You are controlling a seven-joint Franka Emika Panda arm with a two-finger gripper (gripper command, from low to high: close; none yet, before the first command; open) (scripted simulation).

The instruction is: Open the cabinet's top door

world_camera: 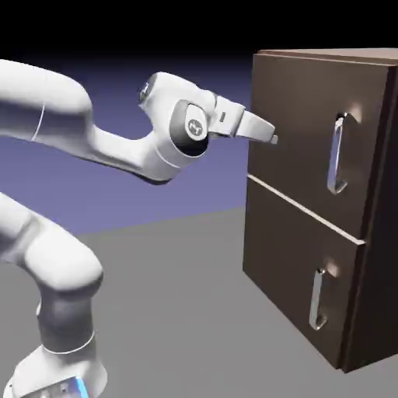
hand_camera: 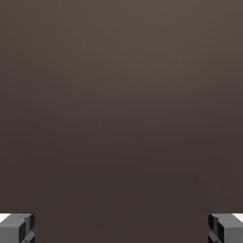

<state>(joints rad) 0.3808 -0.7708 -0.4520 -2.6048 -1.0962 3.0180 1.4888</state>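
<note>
The hand view shows only brown wood between the 2 grey fingertips [hand_camera: 16, 228], spread wide and empty. The exterior view shows the pincer [world_camera: 274, 138] level at the top door [world_camera: 299, 132] of the cabinet [world_camera: 373, 233], left of its upright silver handle [world_camera: 338, 154]; the door is shut.

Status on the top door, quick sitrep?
Gripper open, empty, pointed level at the top door. Door shut; its handle untouched, off toward the exterior view's right of the fingertips. Hand view all brown wood. Nothing in the way.
</note>
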